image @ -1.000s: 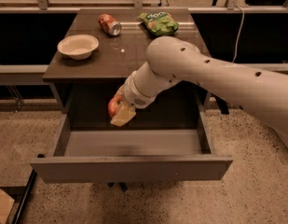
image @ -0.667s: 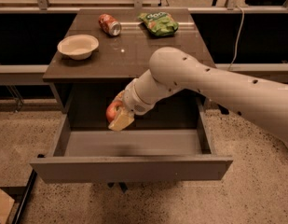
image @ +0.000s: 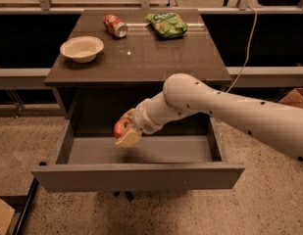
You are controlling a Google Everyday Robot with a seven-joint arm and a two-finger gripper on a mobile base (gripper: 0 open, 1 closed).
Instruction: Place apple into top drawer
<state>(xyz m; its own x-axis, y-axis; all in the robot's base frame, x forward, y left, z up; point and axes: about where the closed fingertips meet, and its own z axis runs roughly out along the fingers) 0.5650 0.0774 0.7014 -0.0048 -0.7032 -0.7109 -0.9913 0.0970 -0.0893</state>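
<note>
The apple is between the opening fingers of the gripper, hanging over the open top drawer. It is toward nine o'clock from the drawer's middle and, as far as I can judge, clear of the grey floor beneath. The arm comes in from three o'clock, passing in front of the edge of the cabinet top. What worries me is the drop: let go from up there, a round apple may bounce and roll, knocking the left wall or hopping the low front panel at six o'clock. The wrist is also close under the cabinet top's edge, so lifting out carelessly could bump it. The white bowl at ten o'clock, the red soda can and the green bag near twelve stand well apart from all this.
</note>
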